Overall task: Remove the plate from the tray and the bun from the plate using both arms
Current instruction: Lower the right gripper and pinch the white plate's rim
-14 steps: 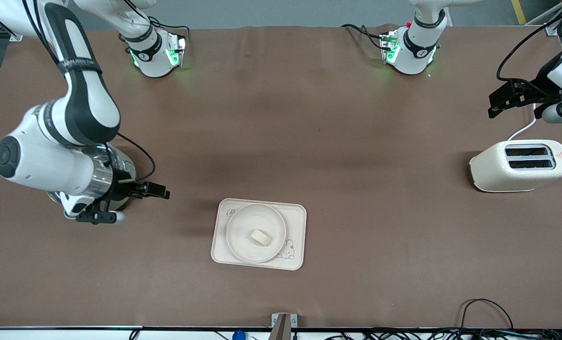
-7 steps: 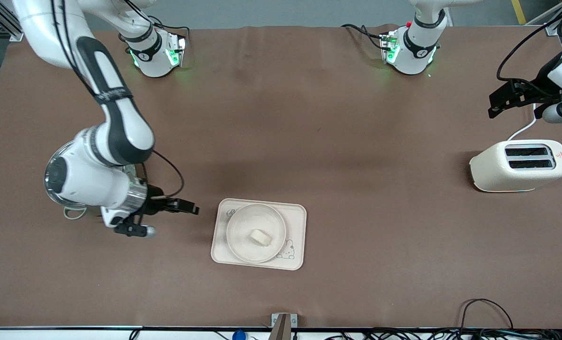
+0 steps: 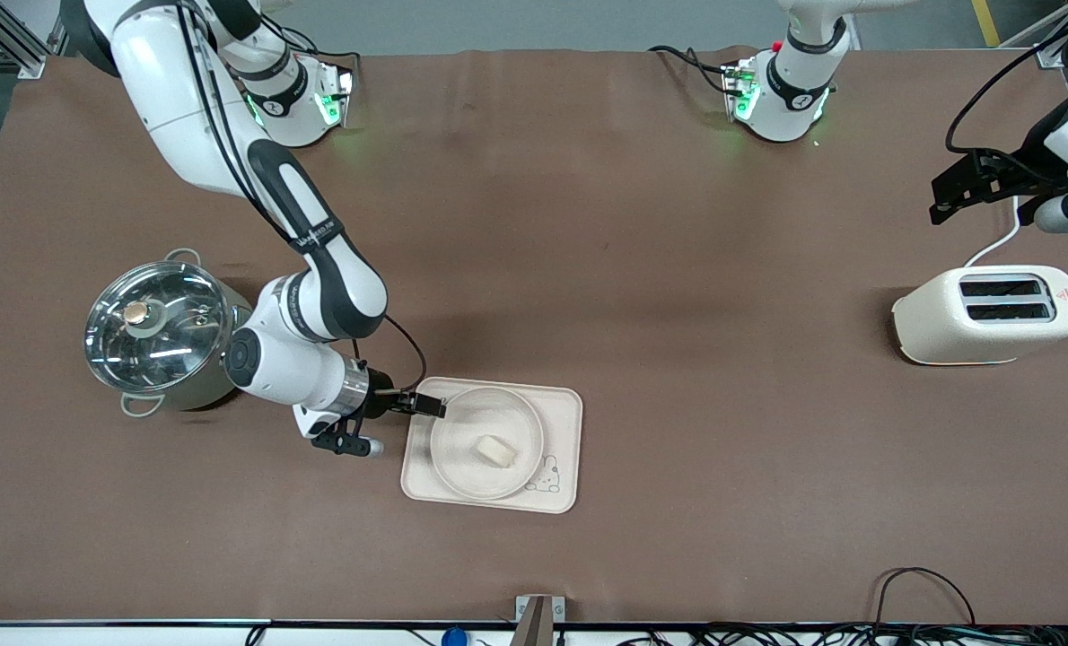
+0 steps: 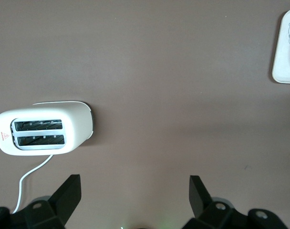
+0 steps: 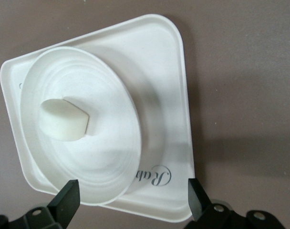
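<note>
The round cream-white plate [image 3: 449, 446] lies on the rectangular cream tray [image 3: 563, 422] with the rabbit drawing. The pale bun [image 3: 495, 450] lies in the plate. My right gripper [image 3: 428, 406] is open and empty, low over the tray's edge at the right arm's end, beside the plate's rim. In the right wrist view the plate [image 5: 104, 143], the bun [image 5: 64, 119] and the tray [image 5: 166, 86] lie just ahead of the open right gripper [image 5: 133, 193]. My left gripper [image 3: 945, 196] is open and empty, waiting in the air at the left arm's end, and also shows in the left wrist view [image 4: 135, 191].
A steel pot with a glass lid [image 3: 157, 334] stands at the right arm's end of the table. A cream toaster [image 3: 987, 314] with its white cord stands at the left arm's end and shows in the left wrist view [image 4: 45, 129], where a tray corner [image 4: 285, 52] also appears.
My right arm has swung from over the pot toward the tray and brought its gripper to the tray's edge. The pot has come into full view. The left arm has not moved.
</note>
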`<move>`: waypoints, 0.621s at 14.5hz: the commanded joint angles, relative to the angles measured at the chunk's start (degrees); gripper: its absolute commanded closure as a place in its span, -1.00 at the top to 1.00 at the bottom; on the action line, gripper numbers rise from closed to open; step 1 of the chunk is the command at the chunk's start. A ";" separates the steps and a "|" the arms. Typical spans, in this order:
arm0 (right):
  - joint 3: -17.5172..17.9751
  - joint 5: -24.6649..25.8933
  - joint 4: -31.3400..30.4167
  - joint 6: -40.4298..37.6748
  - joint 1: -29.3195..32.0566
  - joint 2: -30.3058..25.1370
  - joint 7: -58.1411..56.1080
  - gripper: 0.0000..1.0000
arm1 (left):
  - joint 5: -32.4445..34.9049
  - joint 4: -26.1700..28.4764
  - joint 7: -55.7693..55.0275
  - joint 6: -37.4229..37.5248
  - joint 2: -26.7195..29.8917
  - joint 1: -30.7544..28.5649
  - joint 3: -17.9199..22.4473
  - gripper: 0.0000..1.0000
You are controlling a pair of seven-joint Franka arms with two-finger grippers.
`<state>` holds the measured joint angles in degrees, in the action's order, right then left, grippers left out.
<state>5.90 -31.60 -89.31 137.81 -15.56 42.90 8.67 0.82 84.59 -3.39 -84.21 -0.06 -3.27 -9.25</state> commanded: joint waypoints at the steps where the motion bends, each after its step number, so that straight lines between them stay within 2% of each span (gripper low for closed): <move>1: -0.27 -1.44 3.88 0.70 -0.08 3.75 0.47 1.00 | -0.55 -1.45 1.02 0.62 -0.12 -0.33 0.11 1.00; 2: -0.27 -1.53 4.41 1.84 -0.08 4.72 0.47 1.00 | -0.64 -1.45 1.02 0.62 -0.03 -0.33 0.11 1.00; 5: -0.27 -3.63 5.73 2.73 -0.17 5.79 0.47 0.78 | -0.73 -1.45 1.02 0.62 0.14 -0.33 0.11 1.00; 6: -0.27 -3.99 5.90 2.73 -0.17 5.79 0.38 0.60 | -0.73 -1.45 1.11 0.62 0.14 -0.33 0.11 1.00; 7: -0.27 -3.99 5.91 2.73 -0.17 5.79 0.29 0.53 | -0.56 -1.45 1.11 0.62 0.14 -0.33 0.11 1.00; 9: -0.27 -3.99 5.99 2.64 -0.17 5.79 0.12 0.24 | -0.73 -1.79 1.11 0.71 0.32 -0.33 0.02 1.00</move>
<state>5.70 -34.43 -84.24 140.67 -15.56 48.40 8.70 0.82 83.97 -3.39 -84.21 -0.05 -3.28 -9.22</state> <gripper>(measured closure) 0.260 0.000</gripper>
